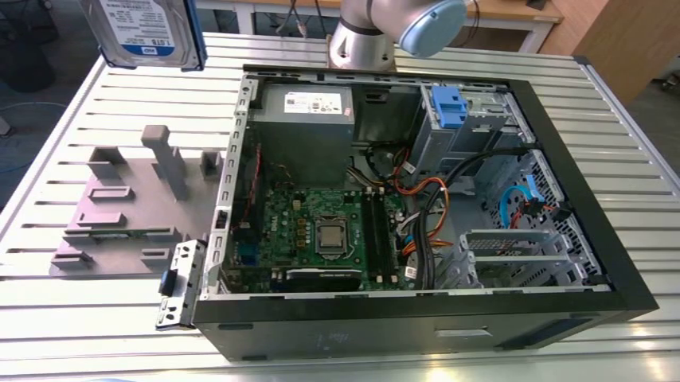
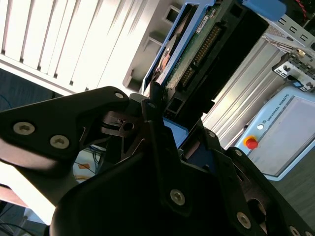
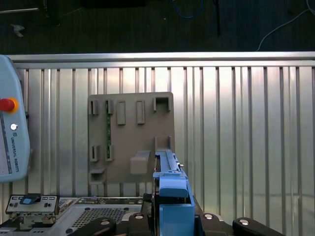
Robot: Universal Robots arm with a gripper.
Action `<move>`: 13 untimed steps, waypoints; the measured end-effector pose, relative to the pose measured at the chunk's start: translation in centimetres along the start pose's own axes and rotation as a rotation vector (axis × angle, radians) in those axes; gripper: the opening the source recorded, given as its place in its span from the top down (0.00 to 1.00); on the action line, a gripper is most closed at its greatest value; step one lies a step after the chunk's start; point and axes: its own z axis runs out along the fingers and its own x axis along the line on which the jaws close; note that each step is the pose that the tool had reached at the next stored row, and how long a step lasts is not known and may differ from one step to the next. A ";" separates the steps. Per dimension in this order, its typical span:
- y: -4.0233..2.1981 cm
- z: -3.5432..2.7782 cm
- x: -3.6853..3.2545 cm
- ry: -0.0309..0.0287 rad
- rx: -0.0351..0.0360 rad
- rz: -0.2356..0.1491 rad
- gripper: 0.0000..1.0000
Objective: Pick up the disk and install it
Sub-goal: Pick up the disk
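hand (image 2: 158, 98) was clamped on disk (image 1: 146, 30), held high over worktop (image 1: 85, 318) corner at exterior view's left. pickup looked done, install not; drive bay (image 1: 467, 119) in case (image 1: 425, 334) sat well apart.

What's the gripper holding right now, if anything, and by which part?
The gripper is shut on the disk, clamping the end nearest the wrist; the rest sticks out free.

The arm (image 1: 361, 40) was silver-grey tubing with a rounded pale-blue joint cap (image 1: 431, 28); the gripper (image 2: 176, 112) comprised matte-black plates fastened by silver screws (image 2: 23, 129).
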 end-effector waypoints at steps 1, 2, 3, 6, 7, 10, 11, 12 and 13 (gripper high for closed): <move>-0.05 0.00 0.00 0.0000 0.0000 0.000 0.63; -0.10 0.00 0.00 0.0000 0.0000 0.000 0.63; -0.17 0.00 0.00 0.0000 0.0000 0.000 0.63; -0.34 0.00 -0.01 0.0000 -0.0001 0.000 0.63; -0.41 0.00 -0.01 0.0000 -0.0001 0.000 0.63; -0.59 0.00 -0.01 0.0000 -0.0002 0.000 0.63; -0.65 0.00 -0.01 0.0000 -0.0002 0.000 0.63; -0.72 0.00 -0.02 0.0000 -0.0002 0.000 0.63; -0.77 0.00 -0.02 0.0000 -0.0002 0.000 0.63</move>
